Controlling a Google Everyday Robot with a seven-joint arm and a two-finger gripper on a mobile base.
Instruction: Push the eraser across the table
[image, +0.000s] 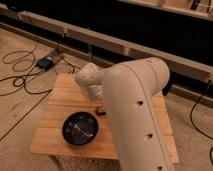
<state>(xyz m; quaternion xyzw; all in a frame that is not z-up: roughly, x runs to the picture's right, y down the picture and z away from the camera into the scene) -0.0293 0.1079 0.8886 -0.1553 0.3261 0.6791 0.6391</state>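
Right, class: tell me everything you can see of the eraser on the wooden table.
The eraser is a small, flat, dark block with a reddish edge. It lies flat on the light plank table, near the middle, just up and right of the black bowl and apart from it. The pale arm hides its right end. The pincer cannot be made out; it is hidden where the arm's wrist hangs just above the eraser, so contact cannot be judged.
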